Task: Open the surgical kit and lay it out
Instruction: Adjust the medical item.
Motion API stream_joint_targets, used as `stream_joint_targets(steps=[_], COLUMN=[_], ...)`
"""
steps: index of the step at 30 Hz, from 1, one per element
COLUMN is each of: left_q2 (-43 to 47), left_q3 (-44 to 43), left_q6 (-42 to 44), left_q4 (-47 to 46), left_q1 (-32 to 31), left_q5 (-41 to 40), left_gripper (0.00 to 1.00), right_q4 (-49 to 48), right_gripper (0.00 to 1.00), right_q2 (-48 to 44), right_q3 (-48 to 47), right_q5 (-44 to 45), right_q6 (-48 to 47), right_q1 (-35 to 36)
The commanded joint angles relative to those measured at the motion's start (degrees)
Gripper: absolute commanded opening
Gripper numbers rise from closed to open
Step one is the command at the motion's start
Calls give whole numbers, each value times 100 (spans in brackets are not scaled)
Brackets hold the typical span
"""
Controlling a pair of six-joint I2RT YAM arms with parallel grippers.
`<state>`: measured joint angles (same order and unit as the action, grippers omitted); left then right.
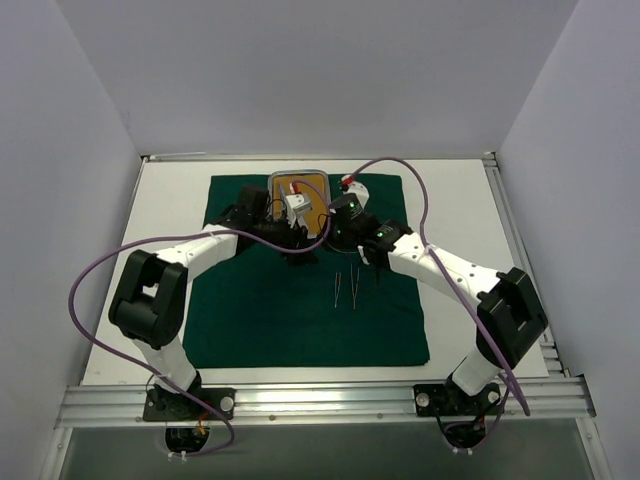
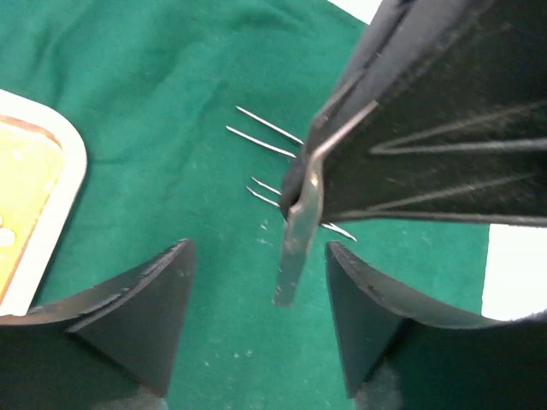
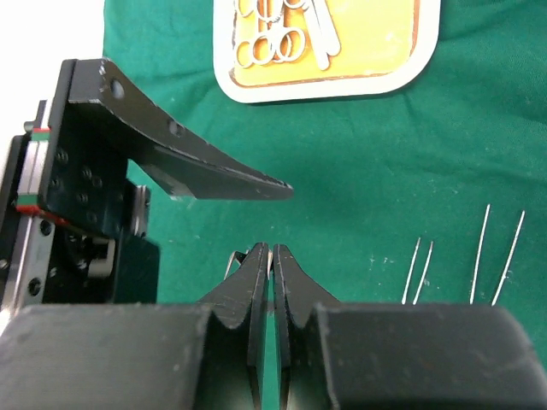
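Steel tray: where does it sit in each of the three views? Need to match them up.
Top external: steel tray in the upper centre, at the cloth's far edge.
Left wrist: at the left edge, cut off by the frame.
Right wrist: top centre.
Shared landmark: the dark green cloth under it.

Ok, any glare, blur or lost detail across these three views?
Top external: even, soft light; the tweezers on the cloth are thin slivers. Left wrist: tray rim washed out white, own fingers dark and soft, the silver instrument in the right gripper reads clearly. Right wrist: tray contents sharp, bare table corner blown out.
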<state>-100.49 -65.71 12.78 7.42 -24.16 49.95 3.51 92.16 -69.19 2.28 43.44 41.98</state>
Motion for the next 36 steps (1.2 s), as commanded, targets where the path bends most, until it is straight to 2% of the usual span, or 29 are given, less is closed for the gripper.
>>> stream_joint_targets(steps=[1,6,7,11,15,18,21,24,29,32,33,36], left_q2=[196,152,144,143,126,-32,-322,-480,-410,-349,-331,-270], left_q3=[-64,-117,-126,-135,-222,-406,-758,-1005,-873,-873,-864,-856], left_q6=[-214,-249,-293,-600,-1196,-1811,-2173,-2105,-2192,-2262,-2279,-2306], left_q4=[-593,-487,-496,-557,-566,-374,-22,242,14,-12,-21,-39], left_q1=[-27,-132,-133,-124,-124,-28,165,210,158,149,140,122], left_q5=[-100,-153,-135,-100,41,67,-38,-274,-170,-126,-118,-30], left_gripper=[70,45,34,3,2,2,2,2,2,2,2,2], right_q4=[-122,-149,-149,-218,-491,-368,-87,-113,-500,-614,-649,-825], right_gripper=[0,0,0,0,1,12,16,16,17,22,26,29], right_q2=[-321,-348,-357,-330,-330,-427,-664,-884,-823,-603,-533,-313], right_q3=[55,37,37,81,90,11,125,291,301,55,11,-95], right_q5=[-26,-35,-18,9,-96,210,448,527,475,571,606,747], right_q6=[77,59,59,50,-90,-239,-292,-310,-424,-530,-538,-538], right_q1=[-23,-23,-23,-40,-58,-14,4,12,126,241,241,215])
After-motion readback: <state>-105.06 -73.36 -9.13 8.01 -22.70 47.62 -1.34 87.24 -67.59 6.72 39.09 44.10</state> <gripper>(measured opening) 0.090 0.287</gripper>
